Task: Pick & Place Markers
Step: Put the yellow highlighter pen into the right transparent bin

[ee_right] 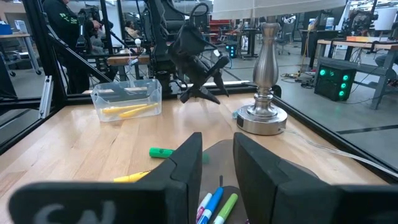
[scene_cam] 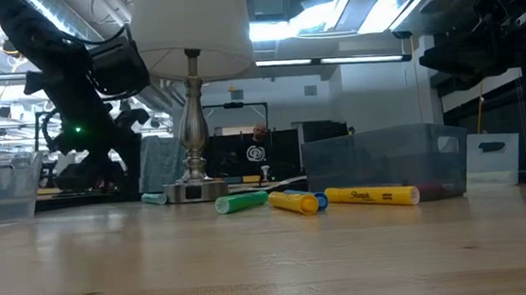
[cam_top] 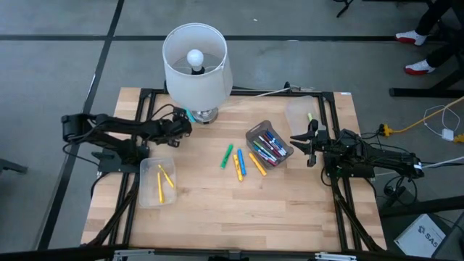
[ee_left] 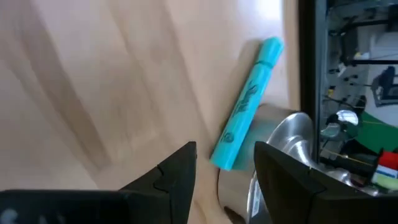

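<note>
Just ahead of the left gripper [ee_left: 224, 171], fingers parted and empty, teal marker [ee_left: 247, 104], seemingly touching lamp base [ee_left: 286, 162].

— Where's the left gripper [cam_top: 183, 129]?
— Reaching in from the left, raised off the tabletop at the far side, fingers [ee_left: 177, 171] parted.
— And the right gripper [cam_top: 307, 140]?
— Stretched in from the right, fingers parted too.

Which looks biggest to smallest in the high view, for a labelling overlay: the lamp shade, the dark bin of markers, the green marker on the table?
1. Lamp shade, though it stands nearer the camera, which enlarges it.
2. Dark bin.
3. Green marker.
</note>
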